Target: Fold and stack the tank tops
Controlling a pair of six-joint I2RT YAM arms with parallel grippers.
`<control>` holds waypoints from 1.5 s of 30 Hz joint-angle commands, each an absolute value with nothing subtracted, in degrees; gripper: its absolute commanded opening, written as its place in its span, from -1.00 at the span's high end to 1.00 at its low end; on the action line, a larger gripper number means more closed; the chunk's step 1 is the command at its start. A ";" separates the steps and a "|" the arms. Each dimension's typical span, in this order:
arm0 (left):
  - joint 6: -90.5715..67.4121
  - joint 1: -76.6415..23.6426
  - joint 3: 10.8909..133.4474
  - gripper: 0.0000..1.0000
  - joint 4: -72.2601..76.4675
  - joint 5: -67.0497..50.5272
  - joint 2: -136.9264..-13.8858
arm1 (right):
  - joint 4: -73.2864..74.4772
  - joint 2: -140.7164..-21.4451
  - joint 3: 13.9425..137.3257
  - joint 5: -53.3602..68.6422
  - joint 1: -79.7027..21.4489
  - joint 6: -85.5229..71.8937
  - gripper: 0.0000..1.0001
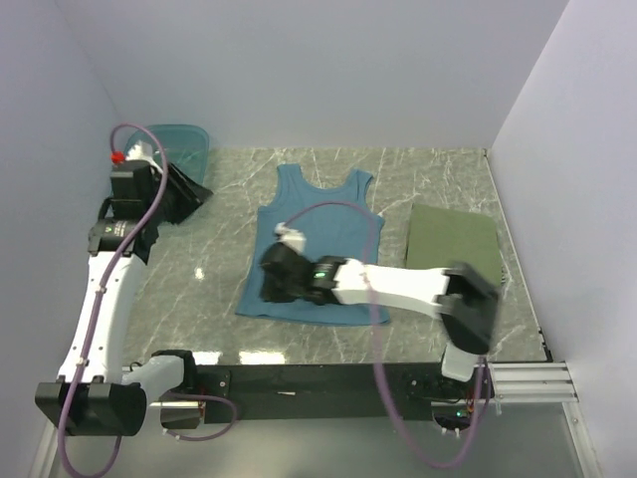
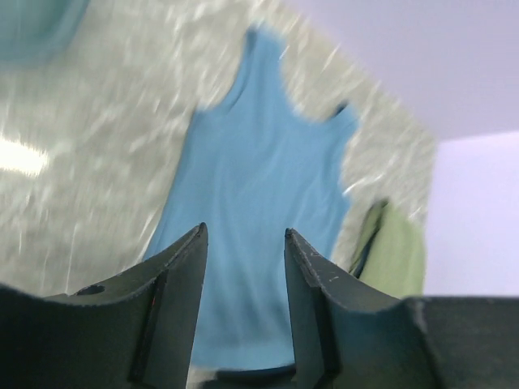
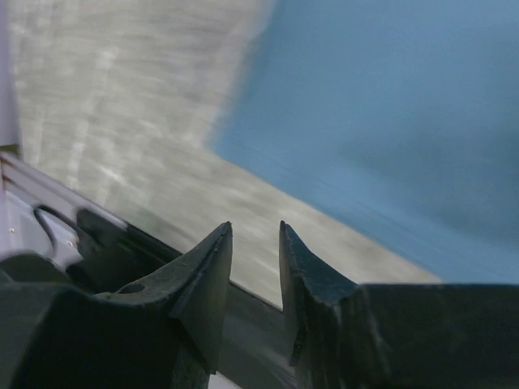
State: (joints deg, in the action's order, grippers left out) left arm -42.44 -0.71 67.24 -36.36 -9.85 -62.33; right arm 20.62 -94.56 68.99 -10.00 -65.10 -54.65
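The left end effector (image 2: 243,235) and right end effector (image 3: 255,230) gape empty. A shallow pinch could catch only one layer of the teal-blue tank top (image 1: 317,234)

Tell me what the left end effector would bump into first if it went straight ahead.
Probably the teal-blue tank top, spread flat on the table; the left end effector points right at it. Depth is unclear, so it might hit bare table first.
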 commanded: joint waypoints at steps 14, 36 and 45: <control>-40.87 1.85 71.20 0.06 -31.99 -11.87 -62.49 | 34.10 -129.11 105.64 -18.89 -71.28 -60.73 0.26; -40.25 2.20 65.92 0.07 -29.09 -11.95 -63.28 | 39.90 -134.82 112.49 -21.45 -73.21 -59.42 0.16; -41.13 2.20 63.99 0.05 -26.90 -11.25 -66.35 | 35.09 -132.64 104.34 -14.42 -73.91 -55.82 1.00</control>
